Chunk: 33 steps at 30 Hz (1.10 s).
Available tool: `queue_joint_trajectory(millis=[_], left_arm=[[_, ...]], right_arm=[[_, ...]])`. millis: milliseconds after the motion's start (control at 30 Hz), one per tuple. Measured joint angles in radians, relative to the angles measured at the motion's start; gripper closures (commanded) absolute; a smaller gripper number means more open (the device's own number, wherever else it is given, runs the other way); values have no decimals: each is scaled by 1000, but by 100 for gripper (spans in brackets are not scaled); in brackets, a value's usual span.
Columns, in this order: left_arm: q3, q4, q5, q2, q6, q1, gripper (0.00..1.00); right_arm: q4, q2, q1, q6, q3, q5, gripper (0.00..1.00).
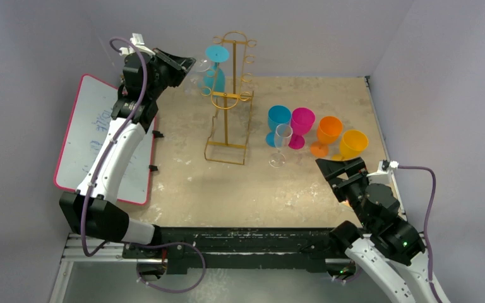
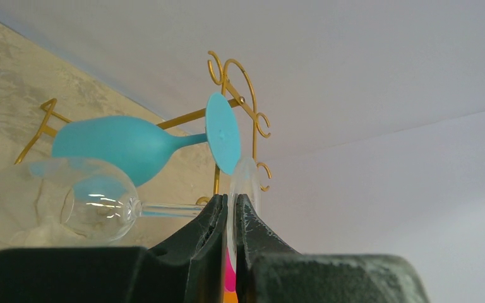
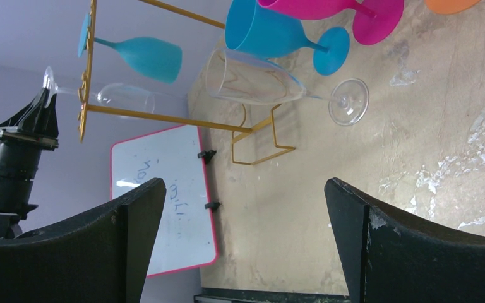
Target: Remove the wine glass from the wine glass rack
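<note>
Up high, the left jaws are pinched almost closed on the flat foot of the clear wine glass (image 2: pixel 82 208). It hangs bowl downward just left of the wine glass rack (image 1: pixel 227 96), beside a teal glass (image 1: pixel 215 76) on the rack. Whether its stem sits in a hook I cannot tell. Right jaws gape wide, holding nothing, high over the tabletop (image 1: pixel 183 183).
</note>
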Motion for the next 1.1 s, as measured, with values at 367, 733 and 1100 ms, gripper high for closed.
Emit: queue_joint_trajectory(millis=[367,733,1100], left_arm=[[0,-172,-242,-110,95,0,100],[-138,-261,-390,-327,79,0,100],[-274,-303,-265,-415,54,1,100]], right_arm=[[7,0,0,7,0,-5,0],[72,-4,0,-9,0,-35,0],[162,-2,0,-63,-29,-100,0]])
